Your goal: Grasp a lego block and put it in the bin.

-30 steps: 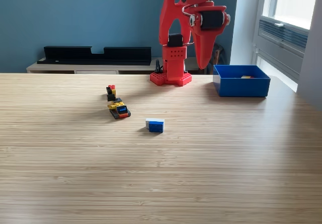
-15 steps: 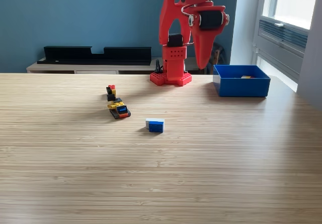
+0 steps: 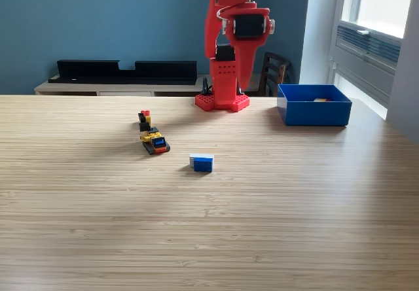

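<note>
Red plastic arm [image 3: 232, 36] top centre, gripper [image 3: 239, 82] pointing down over its base; can't tell jaw state. Blue/white lego block [image 3: 202, 162] mid-frame on wood-grain table [image 3: 209, 239]. Blue box-shaped bin [image 3: 313, 104] upper right, well apart.

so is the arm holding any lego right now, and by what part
Nothing seen held. The gripper hangs high above the table, in front of the arm's base, with no block seen in it. The blue and white block lies on the table, untouched.
</note>
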Controlling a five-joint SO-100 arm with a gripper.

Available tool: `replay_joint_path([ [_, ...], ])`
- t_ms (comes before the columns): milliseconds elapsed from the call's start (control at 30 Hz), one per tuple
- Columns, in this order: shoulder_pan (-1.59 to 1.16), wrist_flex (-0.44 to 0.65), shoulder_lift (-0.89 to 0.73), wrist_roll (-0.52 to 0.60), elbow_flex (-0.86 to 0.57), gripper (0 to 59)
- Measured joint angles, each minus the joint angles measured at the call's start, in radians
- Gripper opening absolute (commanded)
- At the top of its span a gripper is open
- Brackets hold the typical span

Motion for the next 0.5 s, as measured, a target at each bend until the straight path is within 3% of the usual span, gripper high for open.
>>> replay_joint_path([
  [500,0.43,-0.006,0.0,-0.107,0.118,0.1],
])
